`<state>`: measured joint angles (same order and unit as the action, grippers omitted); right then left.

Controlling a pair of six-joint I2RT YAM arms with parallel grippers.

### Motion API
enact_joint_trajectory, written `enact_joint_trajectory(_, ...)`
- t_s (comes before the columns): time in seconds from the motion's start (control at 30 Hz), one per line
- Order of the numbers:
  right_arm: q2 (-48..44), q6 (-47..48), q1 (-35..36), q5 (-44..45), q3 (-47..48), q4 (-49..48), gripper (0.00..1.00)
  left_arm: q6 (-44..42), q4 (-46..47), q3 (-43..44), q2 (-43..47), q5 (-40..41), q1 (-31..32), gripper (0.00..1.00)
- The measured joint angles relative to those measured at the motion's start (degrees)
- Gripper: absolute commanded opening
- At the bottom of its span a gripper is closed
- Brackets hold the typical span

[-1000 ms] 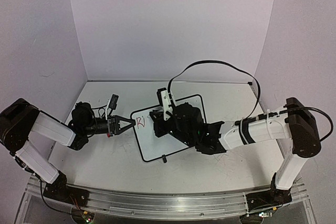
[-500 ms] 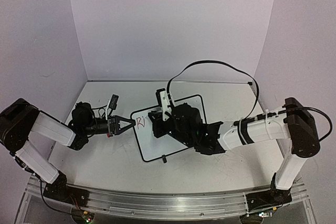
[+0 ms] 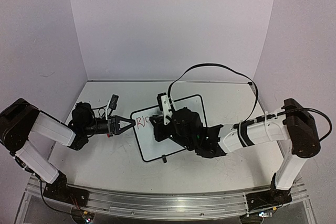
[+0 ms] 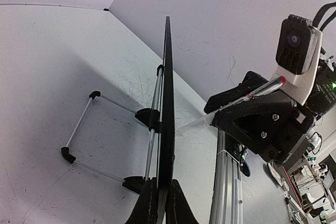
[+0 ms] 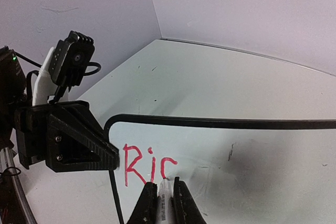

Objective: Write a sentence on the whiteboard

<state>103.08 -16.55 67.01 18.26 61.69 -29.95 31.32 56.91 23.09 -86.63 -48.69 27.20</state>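
The whiteboard (image 3: pixel 150 142) stands tilted at the table's middle, black-framed. It shows edge-on in the left wrist view (image 4: pixel 168 93) and as a white face in the right wrist view (image 5: pixel 252 156). My left gripper (image 3: pixel 129 124) is shut on its left edge, jaws clamped on the frame (image 4: pixel 161 199). My right gripper (image 3: pixel 157 126) is shut on a white marker (image 5: pixel 167 205) whose tip touches the board. The sentence (image 5: pixel 148 163) reads "Ric" in red near the board's top left corner, and it also shows in the top view (image 3: pixel 142 121). The marker's red end shows in the left wrist view (image 4: pixel 264 88).
The board's wire stand with black feet (image 4: pixel 68 154) rests on the scuffed tabletop behind it. A black cable (image 3: pixel 215 66) loops above the right arm. A metal rail (image 3: pixel 168 203) runs along the near edge. Purple walls enclose the table.
A third red stroke, a "c" shape, has appeared after "Ri". My right gripper with the marker has shifted slightly down along the board. The left gripper has not moved.
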Motion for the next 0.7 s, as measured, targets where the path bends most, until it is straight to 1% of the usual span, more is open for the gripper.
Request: enact_joint_trajectory(0.7,-0.41,-1.38,1.09,1.37,-1.86,0.95,0.00,-0.03,-0.25,0.00,0.00,0.27,0.01,0.00)
